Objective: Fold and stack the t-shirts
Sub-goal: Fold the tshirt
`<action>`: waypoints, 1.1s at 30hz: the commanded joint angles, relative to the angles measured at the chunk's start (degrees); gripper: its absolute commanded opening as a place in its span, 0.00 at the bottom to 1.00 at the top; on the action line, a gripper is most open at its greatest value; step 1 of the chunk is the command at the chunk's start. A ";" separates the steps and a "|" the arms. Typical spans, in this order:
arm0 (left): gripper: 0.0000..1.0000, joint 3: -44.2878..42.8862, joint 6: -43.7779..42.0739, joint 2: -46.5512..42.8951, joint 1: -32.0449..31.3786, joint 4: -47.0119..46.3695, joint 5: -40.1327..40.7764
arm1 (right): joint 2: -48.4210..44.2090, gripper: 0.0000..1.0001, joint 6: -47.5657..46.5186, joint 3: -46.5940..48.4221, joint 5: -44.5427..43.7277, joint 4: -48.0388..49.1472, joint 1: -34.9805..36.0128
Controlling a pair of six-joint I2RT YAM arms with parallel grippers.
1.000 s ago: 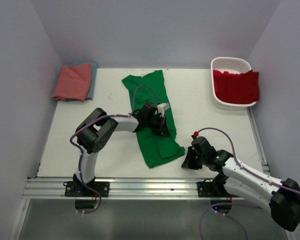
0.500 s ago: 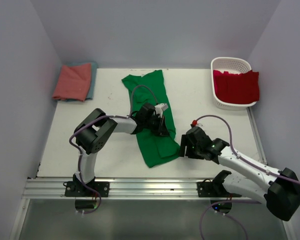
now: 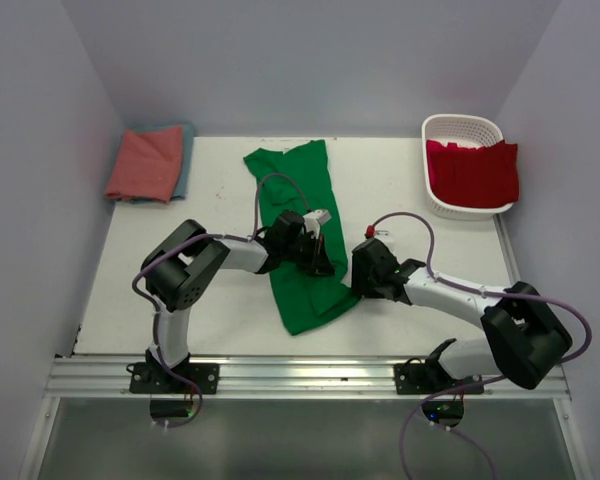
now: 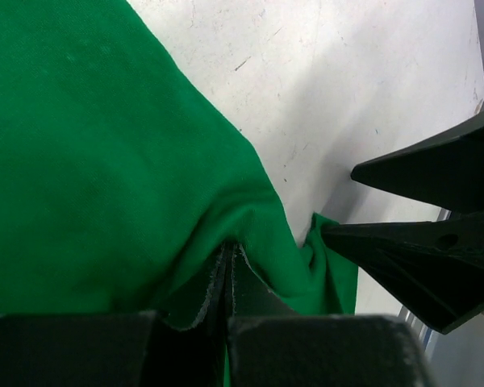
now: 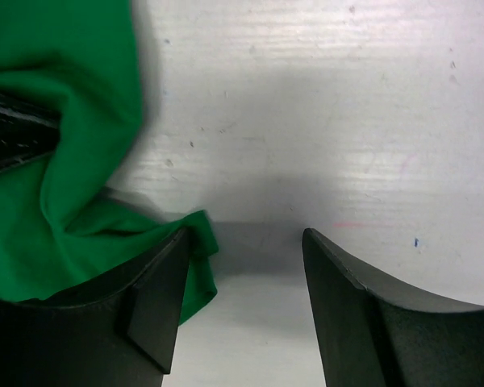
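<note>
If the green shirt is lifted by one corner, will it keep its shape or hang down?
Probably floppy: the green shirt bunches into soft folds where the shut left gripper pinches it. A corner lifted alone, like the one beside the open right gripper, would likely droop. It seems light; the thin edge lies flat on the table.
</note>
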State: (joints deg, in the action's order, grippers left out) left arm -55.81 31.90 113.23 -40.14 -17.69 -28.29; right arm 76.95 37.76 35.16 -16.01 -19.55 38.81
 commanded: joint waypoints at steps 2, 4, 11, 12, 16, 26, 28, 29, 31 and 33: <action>0.00 3.43 -2.63 1.82 0.41 6.62 3.51 | 1.46 0.61 -1.54 0.96 0.28 7.07 -0.31; 0.00 3.60 -2.63 1.82 0.41 6.44 3.51 | -0.04 0.61 -2.25 1.58 0.28 6.98 -0.31; 0.00 3.52 -2.46 2.08 0.41 6.18 3.33 | -5.66 0.60 -3.48 1.94 0.81 6.01 -0.22; 0.00 3.43 -2.46 2.08 0.41 6.09 3.33 | -5.93 0.58 -3.65 1.41 0.98 6.54 -0.31; 0.00 3.08 -2.37 2.17 0.33 6.27 3.24 | -2.16 0.55 -3.13 1.32 2.91 8.29 -0.40; 0.00 3.16 -2.54 1.99 0.41 6.71 3.51 | 3.39 0.41 1.09 -4.92 11.35 17.44 -0.22; 0.00 3.25 -2.54 1.99 0.41 6.71 3.77 | 2.69 0.38 1.70 -6.85 12.14 17.01 0.04; 0.00 3.17 -2.46 1.99 0.41 6.79 3.77 | 1.55 0.38 2.05 -7.55 12.58 16.83 0.30; 0.00 2.99 -2.37 2.17 0.50 6.62 3.95 | 0.05 0.37 2.93 -9.75 13.63 15.95 0.65; 0.00 2.38 -2.28 2.52 0.59 6.79 4.04 | -3.02 0.36 4.16 -11.95 14.42 15.07 1.44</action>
State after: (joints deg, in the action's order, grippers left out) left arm -55.13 31.94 113.21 -40.07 -19.03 -28.60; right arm 75.70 39.31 27.62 -4.89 1.08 38.89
